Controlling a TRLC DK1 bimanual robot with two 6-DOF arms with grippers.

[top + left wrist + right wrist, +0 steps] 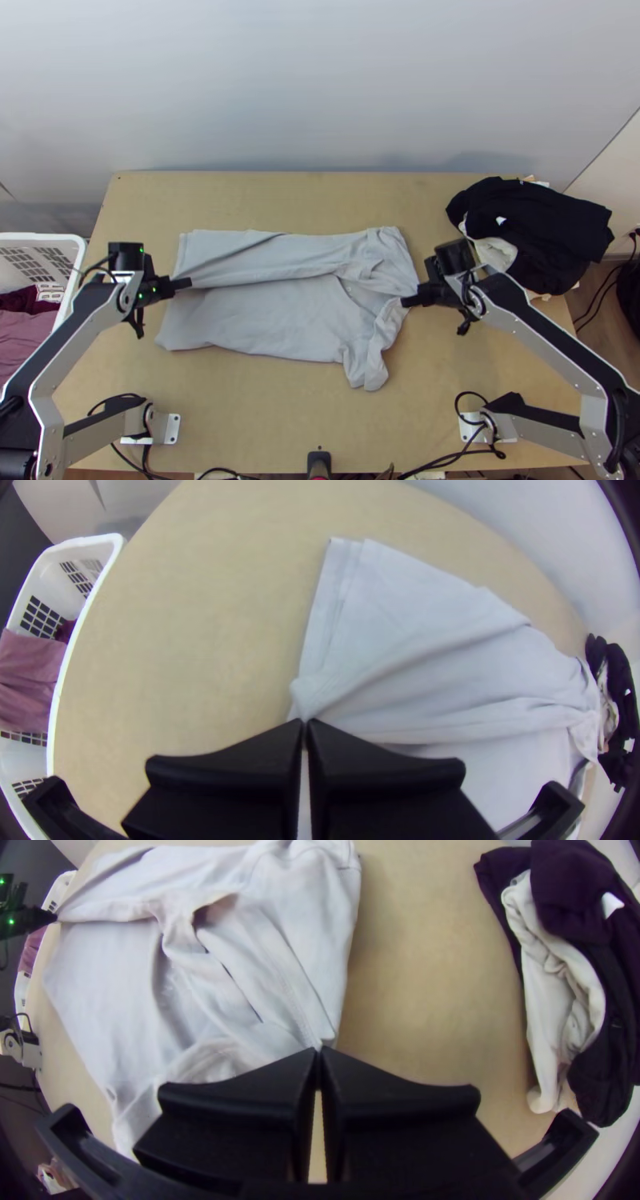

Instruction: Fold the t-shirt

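Note:
The light grey t-shirt (264,316) lies across the middle of the table, its far side folded over toward the near side, with a sleeve pointing to the near edge. At its left end my left gripper (190,282) is shut on the folded layer's edge; in the left wrist view the left gripper (305,721) pinches a corner of the t-shirt (413,653). My right gripper (404,302) is at the right end, and in the right wrist view the right gripper (318,1051) has its tips together on the edge of the t-shirt (280,967).
A pile of dark and cream clothes (536,228) lies at the table's right edge. Left of the table stands a white basket (78,244) with pink and maroon cloth. Bare tabletop (280,200) shows beyond the t-shirt and on its near side.

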